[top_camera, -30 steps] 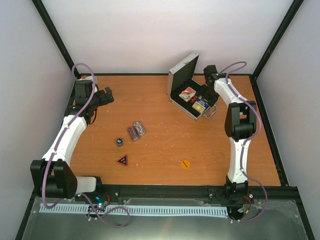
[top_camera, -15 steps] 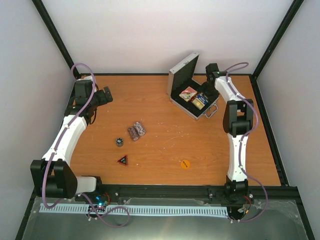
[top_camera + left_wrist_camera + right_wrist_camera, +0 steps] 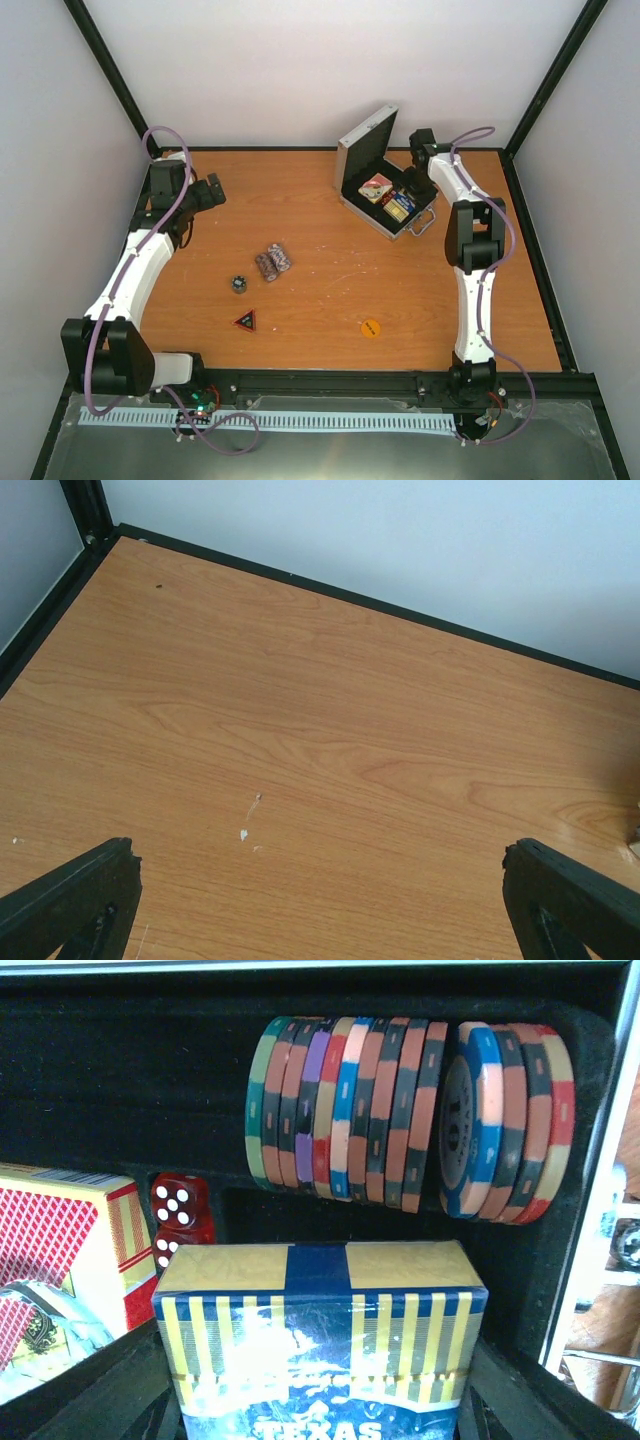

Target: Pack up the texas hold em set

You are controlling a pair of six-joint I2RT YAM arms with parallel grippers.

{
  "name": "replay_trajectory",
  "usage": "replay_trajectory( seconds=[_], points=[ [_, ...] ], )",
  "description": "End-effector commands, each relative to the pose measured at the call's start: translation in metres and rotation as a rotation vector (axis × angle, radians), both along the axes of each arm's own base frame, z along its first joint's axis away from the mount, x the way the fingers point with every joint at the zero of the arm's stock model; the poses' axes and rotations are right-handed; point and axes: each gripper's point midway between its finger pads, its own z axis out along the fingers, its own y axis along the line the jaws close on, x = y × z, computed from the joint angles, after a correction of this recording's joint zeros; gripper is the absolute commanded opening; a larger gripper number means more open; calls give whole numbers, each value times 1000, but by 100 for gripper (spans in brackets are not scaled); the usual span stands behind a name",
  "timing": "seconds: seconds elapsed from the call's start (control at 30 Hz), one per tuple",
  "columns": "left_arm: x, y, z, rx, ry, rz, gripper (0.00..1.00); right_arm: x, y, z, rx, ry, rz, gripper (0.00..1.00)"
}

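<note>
The small square silver metal case (image 3: 364,146) stands open at the upper right of the top view, holding a row of striped chips (image 3: 345,1110), red dice (image 3: 180,1205) and a red-backed pack (image 3: 60,1240). The right jaws clasp the blue-yellow card deck (image 3: 320,1340) just above the black lining. The left jaws gape wide and empty at upper left. Left on the bench (image 3: 330,290) at centre: striped chip stacks (image 3: 273,261), dark red-edged triangle (image 3: 245,320), orange disc (image 3: 371,328)

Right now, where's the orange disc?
Top view: the orange disc lies flat on the table near the front edge, right of centre. It sits between the dark triangle on its left and the right arm on its right, touching neither.
</note>
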Motion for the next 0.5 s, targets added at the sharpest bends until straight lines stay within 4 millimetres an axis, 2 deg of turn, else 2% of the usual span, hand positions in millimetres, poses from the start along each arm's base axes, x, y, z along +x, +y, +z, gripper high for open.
replay_trajectory(
  seconds=[0.0, 0.23, 0.47],
  points=[
    [5, 1, 8, -12, -18, 13, 100, -13, 3, -4, -29, 56, -4, 61],
    [4, 0, 5, -10, -10, 9, 100, -21, -2, -2, -80, 72, -10, 69],
    [4, 0, 5, -10, -9, 8, 100, -7, -7, 33, -110, -27, 4, 86]
  ],
)
